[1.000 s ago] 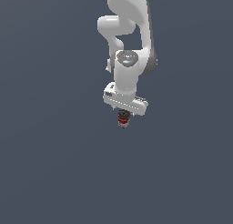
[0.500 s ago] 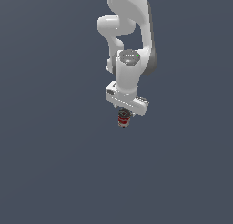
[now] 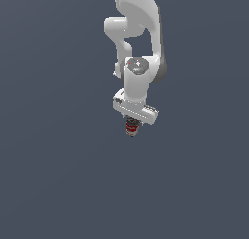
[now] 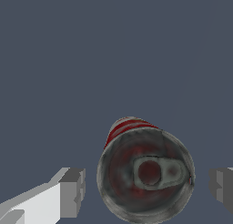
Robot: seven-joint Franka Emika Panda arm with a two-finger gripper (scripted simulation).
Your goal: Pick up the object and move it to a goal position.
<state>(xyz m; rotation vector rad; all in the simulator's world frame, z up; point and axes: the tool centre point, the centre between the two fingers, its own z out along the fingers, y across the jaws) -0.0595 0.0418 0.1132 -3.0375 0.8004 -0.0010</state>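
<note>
Nothing much has moved since the earlier pictures: the arm (image 3: 138, 43) hangs in the same spot, with the claw (image 3: 132, 125) low over the can (image 3: 132, 128). From the outside, the can sits right under the white claw, near the middle of the grey floor (image 3: 58, 184), standing up with its red band showing. From the wrist, the can (image 4: 145, 170) fills the space between the two fingers (image 4: 72, 191), and there is a gap on each side. So the claw is open and holds nothing yet. I think a few things could go wrong from here. If the claw lifts before it squeezes, the can stays behind. The can looks a bit closer to one finger, so that finger may hit first and push it over. The can is round and smooth, so a weak squeeze could let it slip out on the way up. No goal mark shows in these pictures.
</note>
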